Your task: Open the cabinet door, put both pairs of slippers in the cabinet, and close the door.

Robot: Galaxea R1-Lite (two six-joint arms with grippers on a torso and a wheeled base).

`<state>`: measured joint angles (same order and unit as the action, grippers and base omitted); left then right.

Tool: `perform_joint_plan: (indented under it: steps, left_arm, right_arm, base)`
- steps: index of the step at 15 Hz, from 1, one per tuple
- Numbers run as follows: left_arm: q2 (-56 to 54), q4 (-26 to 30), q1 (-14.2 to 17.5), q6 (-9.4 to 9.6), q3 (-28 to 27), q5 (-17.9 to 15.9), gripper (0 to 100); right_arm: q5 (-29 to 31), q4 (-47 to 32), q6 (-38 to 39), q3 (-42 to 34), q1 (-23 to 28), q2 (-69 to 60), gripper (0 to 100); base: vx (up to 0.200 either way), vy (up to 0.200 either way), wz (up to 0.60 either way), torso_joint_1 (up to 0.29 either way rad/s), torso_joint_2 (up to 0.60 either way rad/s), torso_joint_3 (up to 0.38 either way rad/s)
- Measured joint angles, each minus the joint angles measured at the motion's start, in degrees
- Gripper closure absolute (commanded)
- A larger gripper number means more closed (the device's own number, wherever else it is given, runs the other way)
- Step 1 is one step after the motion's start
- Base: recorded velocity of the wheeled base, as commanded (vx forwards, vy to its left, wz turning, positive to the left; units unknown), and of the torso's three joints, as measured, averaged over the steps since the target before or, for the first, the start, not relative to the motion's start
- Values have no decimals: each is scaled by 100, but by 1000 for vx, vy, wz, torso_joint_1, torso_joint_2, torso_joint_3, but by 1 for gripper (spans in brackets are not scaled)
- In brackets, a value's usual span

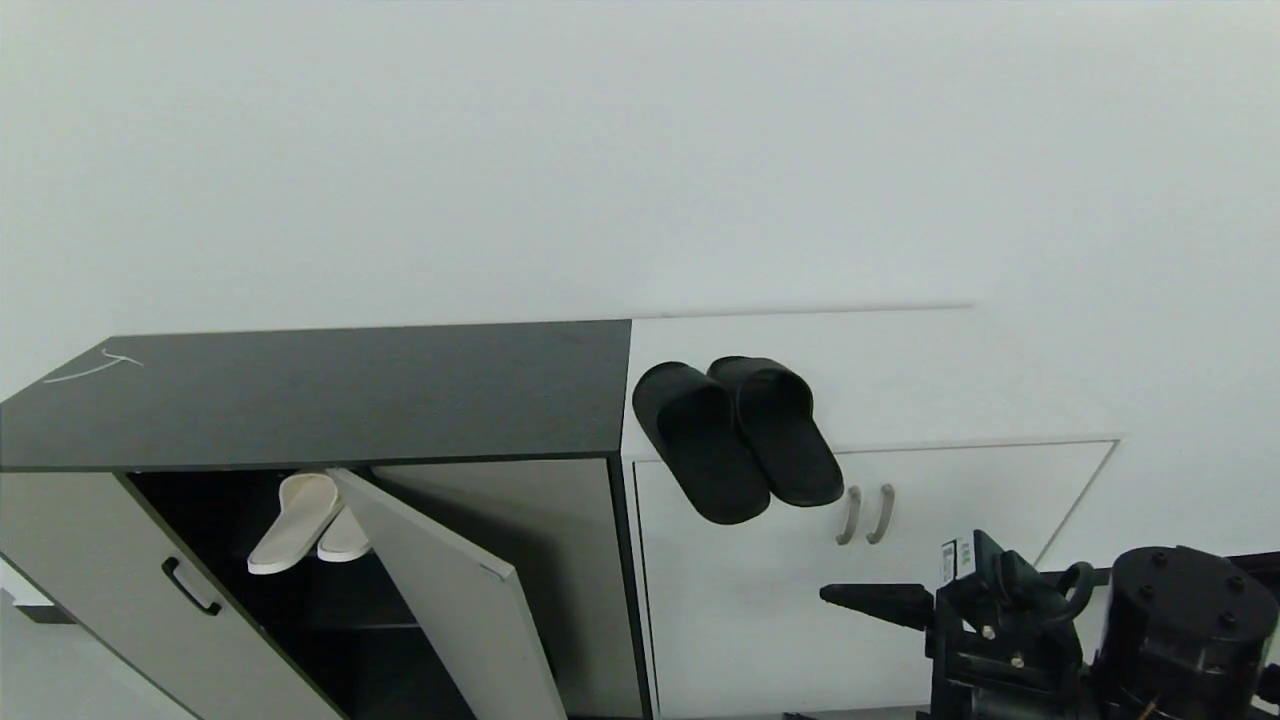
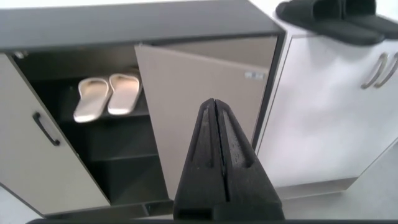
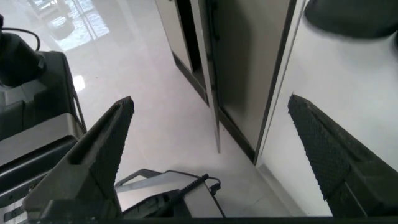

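Wall: a plain white wall [image 1: 640, 150] stood behind two low cabinets set side by side.
Dark cabinet: the dark cabinet [image 1: 320, 395] had a black top, and only its right door was swung out. The right door [image 1: 450, 590] stood about half open and the left door [image 1: 130, 590] was shut.
White slippers: the white slippers [image 1: 310, 520] lay side by side on a shelf [image 2: 124, 115] inside the dark cabinet.
Black slippers: the black slippers [image 1: 735, 435] lay touching each other on top of the white cabinet [image 1: 900, 380], near its front. Their toes seemed to stick out over the edge, but that was hard to be sure of.
Left gripper: the left gripper [image 2: 214, 109] was pressed together with nothing in it, and it pointed at the right door.
Right gripper: the right gripper [image 3: 210, 102] was spread wide and empty, well above the floor [image 3: 124, 74] in front of the white cabinet.
Task so far: one pair was in and one pair was not, so I think the black pair came next.
What could go wrong: a bump from the gripper could push the black slippers off the edge. If only one slipper got pinched, the other could drop. An arm swinging left could hit the half-open right door and knock it shut too soon.
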<state>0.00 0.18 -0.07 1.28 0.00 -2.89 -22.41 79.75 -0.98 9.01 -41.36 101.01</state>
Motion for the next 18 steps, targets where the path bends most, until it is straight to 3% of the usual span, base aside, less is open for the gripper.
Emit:
perform_joint_plan:
  steps: [2, 4, 5, 8, 13, 18]
  left_arm:
    - [0, 0, 0, 0, 0, 0, 100]
    - [0, 2, 0, 2, 0, -1, 100]
    - [0, 0, 7, -2, 0, -1, 100]
    - [0, 0, 5, -5, 0, -1, 100]
    - [0, 0, 0, -5, 0, -1, 100]
    - [0, 2, 5, -5, 0, 0, 100]
  right_arm:
    - [590, 6, 22, 155, -106, 32, 0]
    - [2113, 17, 65, 608, -373, 130, 0]
    - [2399, 4, 108, 841, -508, 251, 0]
    - [2938, -260, 187, 1907, -708, 762, 0]
    - [4098, -2016, 340, 3836, -240, 1343, 0]
    - [4336, -2414, 355, 4923, 156, 2027, 0]
  base:
    - [0, 0, 0, 93, -208, -100]
    - [0, 0, 0, 13, -25, -13]
    - [0, 0, 0, 0, 0, 0]
    - [0, 0, 0, 0, 0, 0]
    - [0, 0, 0, 0, 0, 0]
    - [0, 0, 0, 0, 0, 0]
